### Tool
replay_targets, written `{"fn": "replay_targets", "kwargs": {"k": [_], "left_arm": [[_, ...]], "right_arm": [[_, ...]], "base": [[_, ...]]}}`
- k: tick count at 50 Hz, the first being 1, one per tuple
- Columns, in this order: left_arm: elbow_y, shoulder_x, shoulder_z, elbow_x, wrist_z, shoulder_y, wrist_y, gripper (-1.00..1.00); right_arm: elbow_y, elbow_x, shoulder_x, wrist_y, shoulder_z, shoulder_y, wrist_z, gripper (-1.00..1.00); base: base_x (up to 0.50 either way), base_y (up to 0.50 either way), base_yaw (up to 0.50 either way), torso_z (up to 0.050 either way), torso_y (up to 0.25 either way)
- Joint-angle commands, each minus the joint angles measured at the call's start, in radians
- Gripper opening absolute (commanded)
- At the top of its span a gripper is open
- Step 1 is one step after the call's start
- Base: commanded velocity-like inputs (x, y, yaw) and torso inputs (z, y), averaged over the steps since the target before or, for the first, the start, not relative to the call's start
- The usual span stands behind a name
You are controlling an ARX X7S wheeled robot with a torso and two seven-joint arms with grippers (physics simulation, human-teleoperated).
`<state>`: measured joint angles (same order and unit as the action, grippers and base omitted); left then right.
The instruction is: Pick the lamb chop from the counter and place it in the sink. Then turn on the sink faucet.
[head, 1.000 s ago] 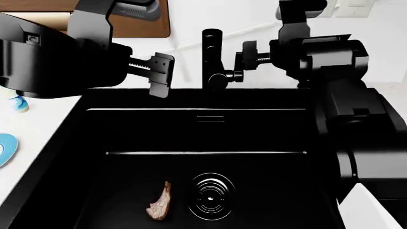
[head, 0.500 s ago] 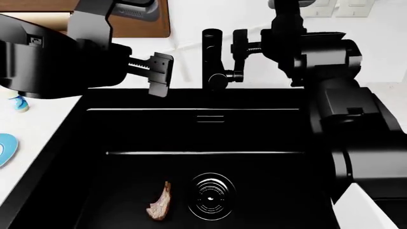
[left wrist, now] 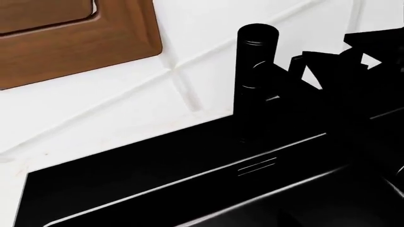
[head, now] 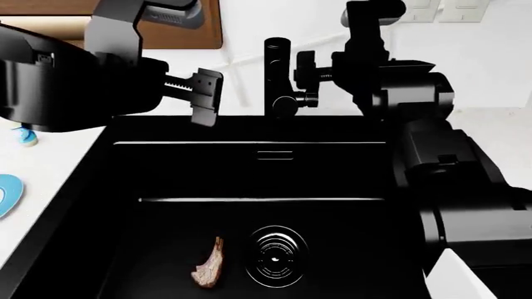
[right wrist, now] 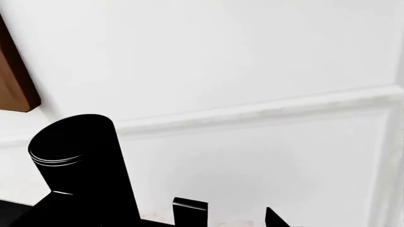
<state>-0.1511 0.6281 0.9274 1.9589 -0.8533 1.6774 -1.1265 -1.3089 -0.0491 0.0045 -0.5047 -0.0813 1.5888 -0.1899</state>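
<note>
The lamb chop point(head: 209, 265) lies on the floor of the black sink point(head: 191, 177), just left of the round drain point(head: 277, 258). The black faucet post point(head: 277, 71) stands behind the basin on the sink's black back ledge, with its knob and side lever point(head: 293, 99) low on its right. My right gripper point(head: 304, 67) is open, close to the right of the post and above the lever; its two fingertips point(right wrist: 189, 212) show apart beside the post point(right wrist: 82, 161). My left gripper point(head: 206, 97) hangs open and empty left of the post point(left wrist: 256, 71).
A blue plate point(head: 7, 193) and a small blue-white item point(head: 27, 137) sit on the counter at the left. A brown wooden panel point(head: 179, 28) is behind the left arm. The overflow slot point(head: 275, 154) is in the sink's back wall.
My right gripper has moved left, from a gap away to right beside the faucet post. The left arm and the lamb chop have barely moved.
</note>
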Motion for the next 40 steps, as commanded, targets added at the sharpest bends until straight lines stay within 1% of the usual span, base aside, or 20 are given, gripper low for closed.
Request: {"fn": "replay_targets", "kwargs": {"k": [1, 3, 6, 16, 21, 29, 33, 40], "left_arm": [[0.028, 0.006, -0.005, -0.058, 0.03, -0.005, 0.023, 1.0], [0.045, 0.007, -0.002, -0.103, 0.048, -0.006, 0.03, 1.0], [0.031, 0.006, -0.003, -0.078, 0.04, -0.006, 0.029, 1.0], [0.027, 0.006, -0.002, -0.073, 0.037, -0.009, 0.035, 1.0], [0.049, 0.01, 0.004, -0.105, 0.044, -0.012, 0.037, 1.0], [0.052, 0.007, 0.009, -0.111, 0.044, -0.011, 0.036, 1.0], [0.05, 0.009, 0.01, -0.116, 0.046, -0.012, 0.038, 1.0], [0.055, 0.01, 0.012, -0.122, 0.045, -0.01, 0.039, 1.0]], "right_arm": [[0.0, 0.0, -0.001, 0.021, 0.007, -0.011, 0.022, 1.0], [0.0, 0.004, -0.001, 0.023, 0.012, -0.013, 0.021, 1.0], [0.0, 0.009, 0.0, 0.026, 0.018, -0.016, 0.022, 1.0], [0.0, 0.005, -0.002, 0.028, 0.015, -0.014, 0.015, 1.0], [0.0, -0.009, -0.003, 0.041, 0.004, -0.017, 0.027, 1.0], [0.0, -0.006, -0.002, 0.045, 0.013, -0.02, 0.022, 1.0], [0.0, -0.006, -0.002, 0.057, 0.023, -0.025, 0.03, 1.0], [0.0, -0.025, -0.003, 0.064, -0.004, -0.019, 0.032, 1.0]], "base": [[0.0, 0.0, 0.0, 0.0, 0.0], [0.0, 0.0, 0.0, 0.0, -0.125], [0.0, 0.0, 0.0, 0.0, -0.206], [0.0, 0.0, 0.0, 0.0, 0.0], [0.0, 0.0, 0.0, 0.0, 0.0], [0.0, 0.0, 0.0, 0.0, -0.217], [0.0, 0.0, 0.0, 0.0, -0.081], [0.0, 0.0, 0.0, 0.0, -0.048]]}}
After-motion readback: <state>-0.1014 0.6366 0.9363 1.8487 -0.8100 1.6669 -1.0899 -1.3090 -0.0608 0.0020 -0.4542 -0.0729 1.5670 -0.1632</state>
